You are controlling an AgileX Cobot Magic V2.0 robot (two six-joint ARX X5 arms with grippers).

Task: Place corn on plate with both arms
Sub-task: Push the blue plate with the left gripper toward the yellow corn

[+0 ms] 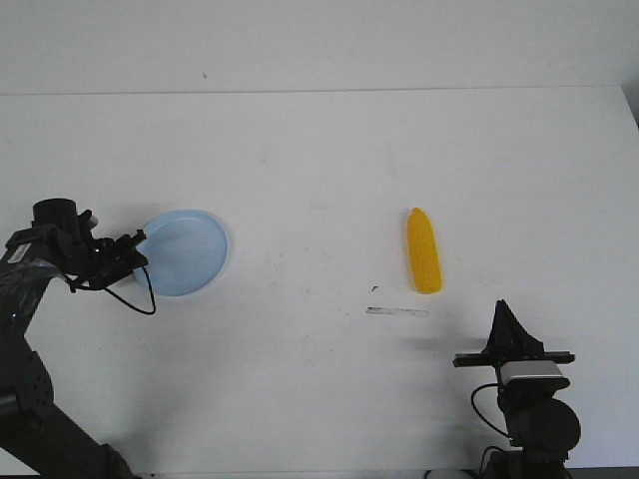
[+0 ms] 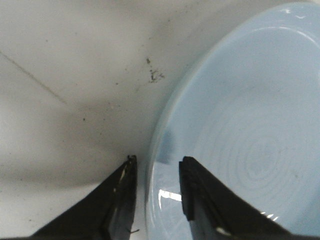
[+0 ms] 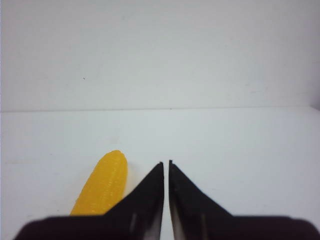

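The yellow-orange corn [image 1: 423, 250] lies on the white table right of centre, its pointed end towards the back. The pale blue plate [image 1: 190, 254] lies at the left. My left gripper [image 1: 140, 244] is at the plate's left edge; in the left wrist view [image 2: 157, 162] its jaws are apart and straddle the plate [image 2: 240, 125] rim, one finger over the table, one over the plate. My right gripper [image 1: 501, 304] is shut and empty near the front right. In the right wrist view [image 3: 166, 162] the corn [image 3: 102, 185] lies beside its closed tips, apart from them.
A thin grey strip mark [image 1: 396, 311] lies on the table just in front of the corn. The table's back edge [image 1: 300, 93] meets a white wall. The table's right edge [image 1: 629, 105] shows at the far right.
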